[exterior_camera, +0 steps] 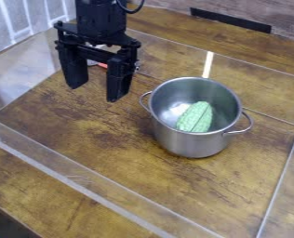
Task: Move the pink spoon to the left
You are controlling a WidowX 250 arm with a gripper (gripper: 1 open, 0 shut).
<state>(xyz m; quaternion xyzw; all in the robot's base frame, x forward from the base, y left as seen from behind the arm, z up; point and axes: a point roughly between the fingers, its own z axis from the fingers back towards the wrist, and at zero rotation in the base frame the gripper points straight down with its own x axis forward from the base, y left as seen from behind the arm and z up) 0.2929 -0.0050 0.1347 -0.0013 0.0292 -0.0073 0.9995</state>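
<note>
The black two-fingered end effector [96, 76] hangs pointing down over the dark wooden worktop [75, 139], jaws spread wide and grasping nothing. The small reddish-pink plastic spoon [101, 64] shows only as a sliver between and behind the fingers, left of the round steel pot [194, 116] holding a green ribbed item [195, 116]. To do this step well, the arm should probably centre the fingers across the spoon's narrow width, descend squarely until they straddle it, then clench before sliding leftward

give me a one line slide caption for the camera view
Open gripper pointing down over the wooden table, pink spoon between its fingers, steel pot holding a green ribbed item alongside.
</note>
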